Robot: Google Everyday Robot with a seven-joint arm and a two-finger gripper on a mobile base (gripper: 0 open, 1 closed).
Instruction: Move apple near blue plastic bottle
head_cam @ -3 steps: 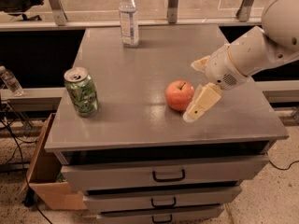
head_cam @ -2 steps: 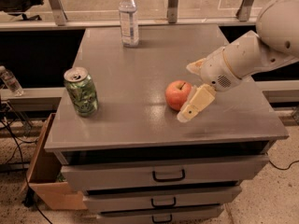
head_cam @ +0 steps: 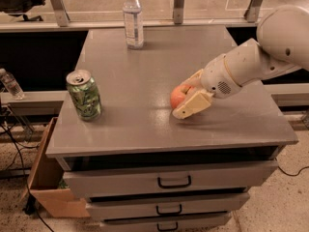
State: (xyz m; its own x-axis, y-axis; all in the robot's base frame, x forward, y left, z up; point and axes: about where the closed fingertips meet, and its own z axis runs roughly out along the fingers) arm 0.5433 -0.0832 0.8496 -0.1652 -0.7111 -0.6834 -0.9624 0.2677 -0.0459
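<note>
In the camera view, your gripper [head_cam: 180,100] sits low over the table [head_cam: 135,76], right of middle, its jaws spread either side of the apple [head_cam: 176,96], which rests unlifted, so gripping and carrying it to the far-edge bottle [head_cam: 133,18] remain.

Green patterned soda can [head_cam: 84,94] upright at centre-left on the grey surface [head_cam: 145,76]. Below it, stacked drawers [head_cam: 227,175] with dark handles [head_cam: 174,181]. Open cardboard box [head_cam: 44,182] at lower left, small clear bottle [head_cam: 9,83] at left edge.
</note>
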